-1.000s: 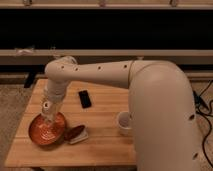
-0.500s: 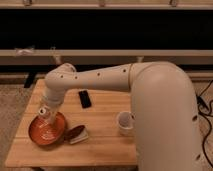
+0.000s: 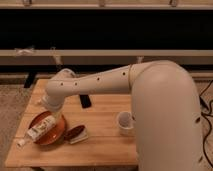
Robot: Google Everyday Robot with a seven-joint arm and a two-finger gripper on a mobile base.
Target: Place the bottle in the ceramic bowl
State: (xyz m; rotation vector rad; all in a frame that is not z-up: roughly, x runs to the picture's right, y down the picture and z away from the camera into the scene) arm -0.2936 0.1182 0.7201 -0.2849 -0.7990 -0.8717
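Observation:
The orange-brown ceramic bowl (image 3: 56, 133) sits at the front left of the wooden table (image 3: 102, 150). The slim whitish bottle (image 3: 41, 128) lies tilted across the bowl. Its lower end (image 3: 22, 143) sticks out past the bowl's left rim. Its upper end points toward the gripper. My gripper (image 3: 52, 113) hangs at the end of the white arm, just above the bowl's back rim and right at the bottle's upper end. I cannot see whether it still touches the bottle.
A flat black slab (image 3: 85, 101) lies behind the bowl at mid table. A small white cup (image 3: 125, 122) stands to the right, by the arm's large body. A dark brown object on a pale pad (image 3: 77, 134) lies right of the bowl.
The bottle has gone from near upright over the bowl to lying slanted across it, with its lower end over the left rim. The gripper has lowered slightly toward the back.

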